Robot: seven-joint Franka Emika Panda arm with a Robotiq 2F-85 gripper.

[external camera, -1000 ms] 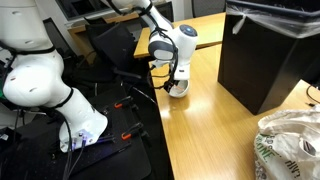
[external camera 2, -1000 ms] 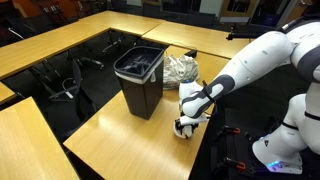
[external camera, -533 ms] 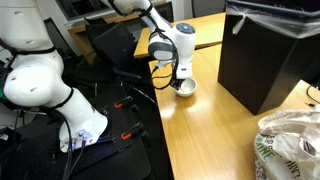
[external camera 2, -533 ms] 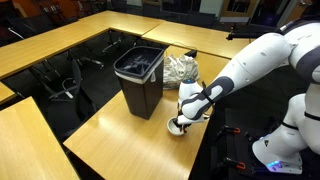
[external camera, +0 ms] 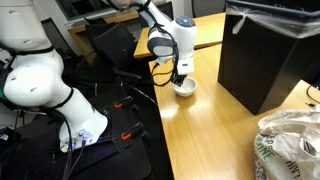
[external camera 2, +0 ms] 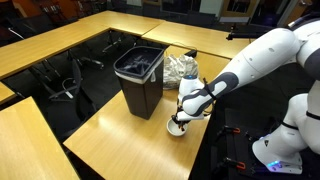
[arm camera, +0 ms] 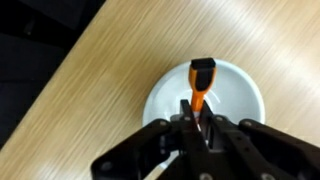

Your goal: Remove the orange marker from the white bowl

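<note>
Wrist view: gripper (arm camera: 194, 118) pinched shut on marker (arm camera: 200, 88), held over the middle of the bowl (arm camera: 245, 100), likely so it lifts straight out without tipping the bowl.

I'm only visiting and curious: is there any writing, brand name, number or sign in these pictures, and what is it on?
No text can be read anywhere.
Crumpled white plastic bag: green print, too blurred to read.
Thin orange marker, small round white bowl, tall black bin: no lettering shows.
</note>
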